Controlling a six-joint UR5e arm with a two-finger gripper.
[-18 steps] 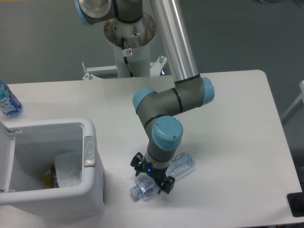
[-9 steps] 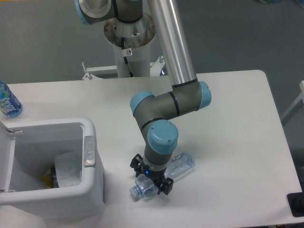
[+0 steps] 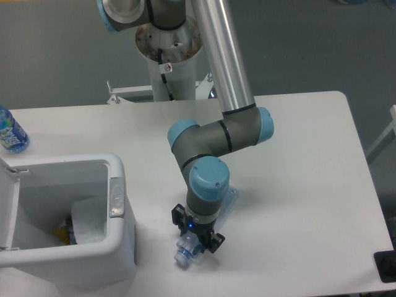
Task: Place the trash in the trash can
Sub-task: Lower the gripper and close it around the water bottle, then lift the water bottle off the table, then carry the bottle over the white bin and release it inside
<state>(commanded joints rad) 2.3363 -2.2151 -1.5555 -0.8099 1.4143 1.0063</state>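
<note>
1. Jaws of the gripper (image 3: 197,234) are clamped across the clear bottle (image 3: 204,232), one finger either side of its body near the neck end; bottle looks pinched between them.
2. Bottle sits at the near-middle of the tabletop (image 3: 297,185), cap end pointing near-left, base far-right, tucked under the wrist. Whether it is lifted clear of the surface or touching it: cannot tell.
3. Long axis runs diagonally, near-left to far-right; jaws cross it roughly square.
4. Key relation: trash can (image 3: 68,210) lies to the left of the held bottle, just beside it, mouth open, lid (image 3: 7,204) swung up at the left edge. Next move likely calls for a lift and a carry left over the rim.
5. Bottle look: see-through, bluish tint, no label, light-coloured cap end, ribbed body, mostly hidden by the arm.
6. Bin already holds some white and yellowish stuff; contents unclear.
7. Blue-labelled bottle (image 3: 10,131) stands far-left, well apart, not part of this.
</note>
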